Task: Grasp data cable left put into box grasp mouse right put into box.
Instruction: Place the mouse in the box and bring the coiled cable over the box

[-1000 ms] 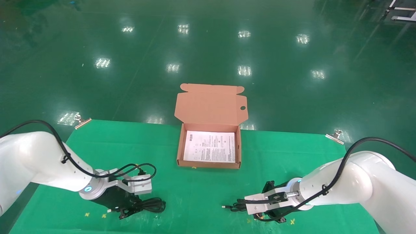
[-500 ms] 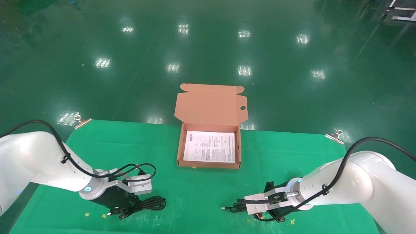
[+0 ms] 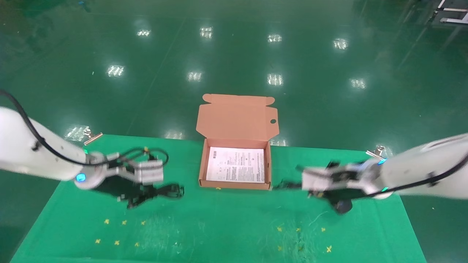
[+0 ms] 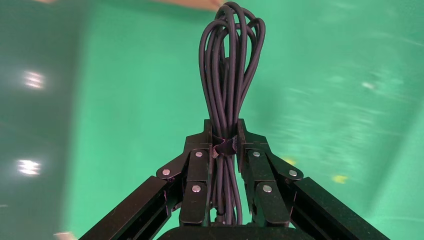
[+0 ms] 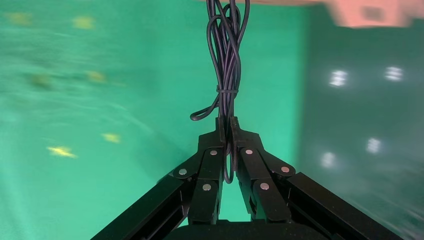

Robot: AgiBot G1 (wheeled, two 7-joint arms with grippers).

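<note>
We are clamping the data cable (image 4: pixel 231 90) at its tie with the left gripper (image 4: pixel 226 142) for a bundled carry; the right gripper (image 5: pixel 227 131) is pinching the mouse's cord (image 5: pixel 226 55), both flanking the box (image 3: pixel 235 184).

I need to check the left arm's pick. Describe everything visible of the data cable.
The data cable is thin, black and rubbery-looking, coiled into a long narrow bundle of several loops cinched by a small dark tie. The left gripper is shut on it at that tie, and the loops stick out past the fingertips. In the head view it appears lifted above the green mat, left of the box.
</note>
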